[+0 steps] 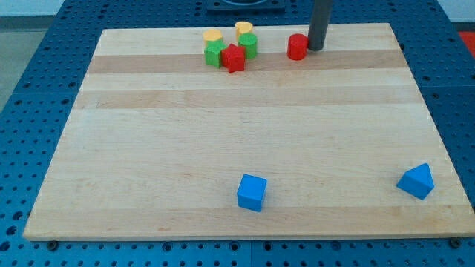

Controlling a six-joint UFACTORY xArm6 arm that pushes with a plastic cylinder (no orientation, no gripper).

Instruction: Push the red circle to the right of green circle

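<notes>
Counting two red [297,47], two green [248,45]

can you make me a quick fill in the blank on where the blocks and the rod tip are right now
My tip stands just to the view's ____ of the red circle.
The green circle lies to the view's ____ of the red circle.
Near the view's bottom edge of the board lie two blocks, both coloured ____.

Missing words: right; left; blue
</notes>
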